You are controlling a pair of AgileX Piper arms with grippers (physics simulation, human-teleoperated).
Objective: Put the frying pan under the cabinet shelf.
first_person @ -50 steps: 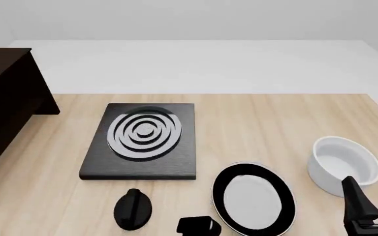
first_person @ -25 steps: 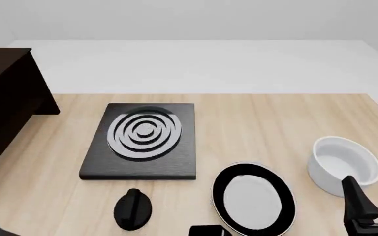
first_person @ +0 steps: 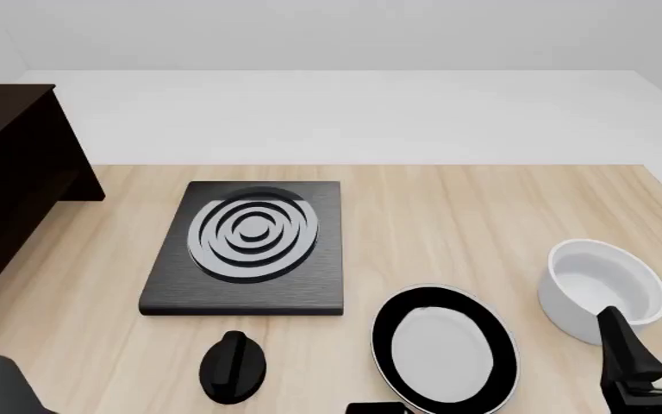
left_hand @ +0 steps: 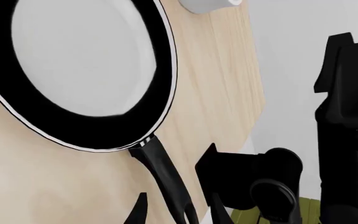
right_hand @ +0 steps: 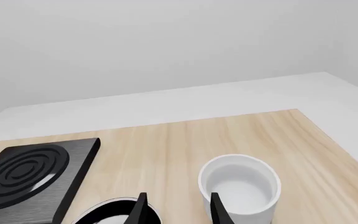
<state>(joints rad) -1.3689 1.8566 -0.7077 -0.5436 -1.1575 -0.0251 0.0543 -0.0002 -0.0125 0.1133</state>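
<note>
The frying pan [first_person: 444,349] is sitting flat on the table [first_person: 469,224] near its near edge, right of centre, and its short black handle [left_hand: 165,177] is pointing back toward the near edge. In the left wrist view the left gripper [left_hand: 175,212] is straddling that handle with its fingertips [left_hand: 136,212] apart on either side; whether they are touching the handle is hard to tell at that frame edge. The right gripper [right_hand: 175,207] is hanging over the near right corner with its fingers spread, gripping nothing, right of the pan and in front of the white bowl [first_person: 602,289]. The bowl is standing by the right edge, just beside the pan. The cabinet shelf [first_person: 9,185] is occupying the far left corner, well apart from the pan. The black ringed slab [first_person: 251,246] is lying mid-table, with a black knob [first_person: 232,366] in front of it near the near edge.
</note>
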